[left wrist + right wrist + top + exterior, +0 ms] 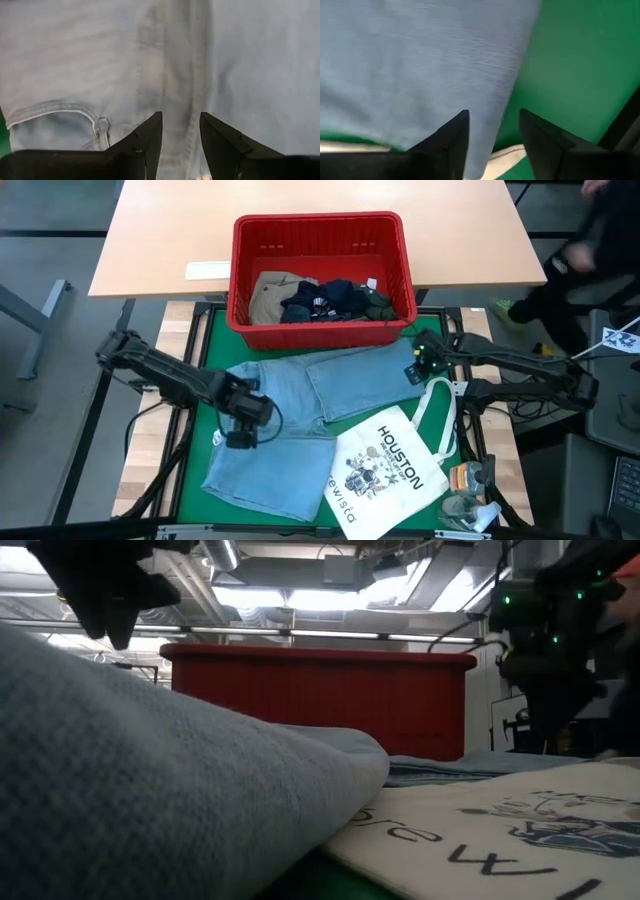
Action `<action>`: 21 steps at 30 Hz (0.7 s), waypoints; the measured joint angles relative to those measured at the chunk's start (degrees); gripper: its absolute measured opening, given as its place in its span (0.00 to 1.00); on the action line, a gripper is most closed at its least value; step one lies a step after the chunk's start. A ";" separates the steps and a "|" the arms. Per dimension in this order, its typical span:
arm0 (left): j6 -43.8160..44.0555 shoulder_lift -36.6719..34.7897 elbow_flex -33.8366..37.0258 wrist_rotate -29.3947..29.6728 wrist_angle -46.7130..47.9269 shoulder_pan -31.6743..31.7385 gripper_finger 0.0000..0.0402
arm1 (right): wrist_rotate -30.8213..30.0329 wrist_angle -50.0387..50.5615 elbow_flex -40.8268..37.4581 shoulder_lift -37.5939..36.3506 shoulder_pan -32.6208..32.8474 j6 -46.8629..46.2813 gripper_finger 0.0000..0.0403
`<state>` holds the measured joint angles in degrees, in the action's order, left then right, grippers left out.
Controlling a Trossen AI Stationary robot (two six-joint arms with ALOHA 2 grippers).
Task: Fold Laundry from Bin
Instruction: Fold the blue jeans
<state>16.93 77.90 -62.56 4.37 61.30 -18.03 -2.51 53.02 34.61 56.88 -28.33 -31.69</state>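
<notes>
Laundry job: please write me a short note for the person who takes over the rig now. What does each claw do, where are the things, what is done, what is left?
Left claw: open, nothing held, over the waist part of the light blue denim garment.
Right claw: open, nothing held, over the denim's edge near the bin side, at the green mat.
Things: the denim lies spread on the mat, partly folded over. The red bin stands behind it and holds the khaki garment, the navy garment and a dark green one. A white HOUSTON tote bag lies beside the denim.
Done: denim taken out.
Left: finish folding it, then the other three.
</notes>
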 joint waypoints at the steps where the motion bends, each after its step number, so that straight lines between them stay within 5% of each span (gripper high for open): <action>1: 1.19 -2.01 2.18 0.99 -2.22 0.33 0.31 | -0.05 -1.10 -0.97 0.13 0.02 -0.98 0.42; 9: 7.56 -10.34 16.58 5.45 -24.77 2.37 0.31 | -0.98 -11.16 -5.31 0.38 0.17 -1.51 0.42; 21: 8.46 -10.02 19.31 5.22 -26.37 2.22 0.31 | -4.93 -12.31 -10.34 0.37 0.17 -5.54 0.42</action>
<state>25.39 67.88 -43.24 9.58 34.93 -15.81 -7.44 40.71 24.27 57.25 -28.16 -37.23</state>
